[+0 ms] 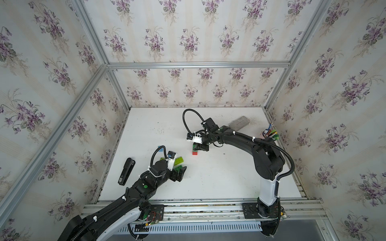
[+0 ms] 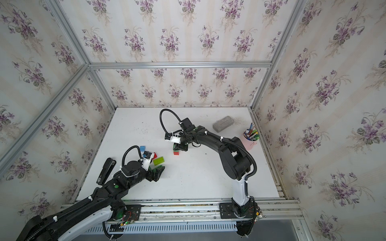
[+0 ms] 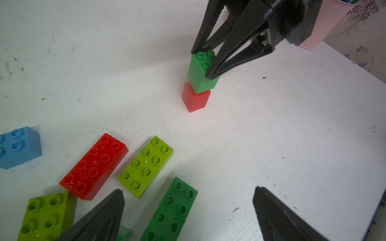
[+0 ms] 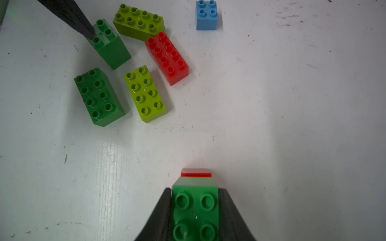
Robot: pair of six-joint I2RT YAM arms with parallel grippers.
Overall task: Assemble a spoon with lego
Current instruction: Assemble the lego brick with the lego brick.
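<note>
— Leftmost thing on the counter (image 1: 219, 179)?
— A black stapler-like tool (image 1: 126, 171), lying flat by the left edge.
— And next, moving right?
— The loose lego, studs up and close together, left of the middle. Blue square brick (image 4: 206, 15) farthest back and a little apart. Then a red oblong brick (image 3: 94, 167), a lime oblong brick (image 3: 146, 165) beside it, a second lime brick (image 4: 137, 22), a dark green oblong brick (image 3: 171, 210) and a green square brick (image 4: 109, 43).
— Left jaws?
— Spread wide over that cluster, grasping nothing. One fingertip (image 4: 79, 23) right at the studs of the green square brick; contact impossible to tell.
— Where is the spoon?
— Just two bricks of it, right of the cluster, near the counter's middle: top green brick (image 3: 200, 77) on a red square brick (image 3: 195, 98), standing upright.
— Right jaws?
— Clenched on the two sides of the top green brick, studs showing between.
— Farther right?
— A grey block (image 1: 239, 123) toward the far side, then a pink cup (image 2: 250, 143) of pens (image 2: 252, 133) by the right edge.
</note>
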